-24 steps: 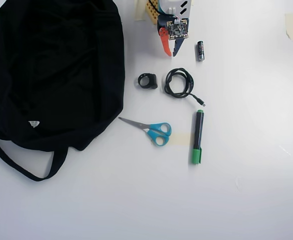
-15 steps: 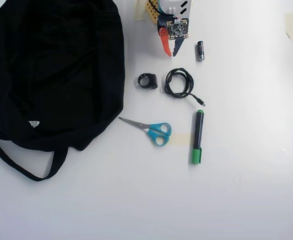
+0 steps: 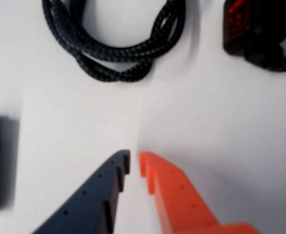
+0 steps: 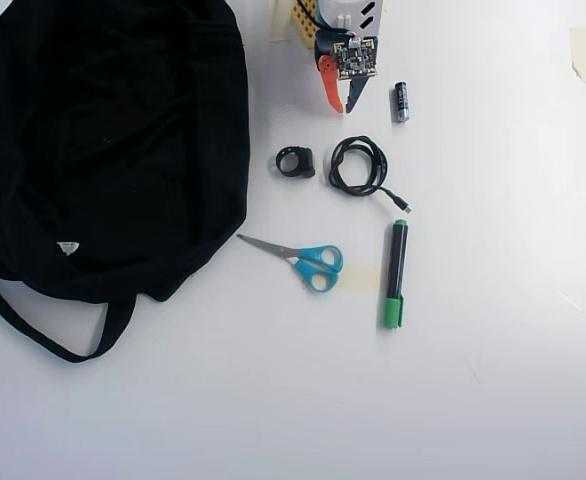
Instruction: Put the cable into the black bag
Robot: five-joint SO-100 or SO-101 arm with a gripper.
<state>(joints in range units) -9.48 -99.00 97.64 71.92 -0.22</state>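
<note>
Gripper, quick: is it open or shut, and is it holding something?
Gripper: shut, with only a thin slit between the fingers, holding nothing; the cable lies ahead, untouched.

Overhead view: bag (image 4: pixel 103 150) at left, ring (image 4: pixel 295 162) between bag and cable (image 4: pixel 358 165), scissors (image 4: pixel 303 260) and marker (image 4: pixel 396 273) below, battery (image 4: pixel 401 101) above.

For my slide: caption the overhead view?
Closed pincer above coiled cable, black bag at left.
</note>
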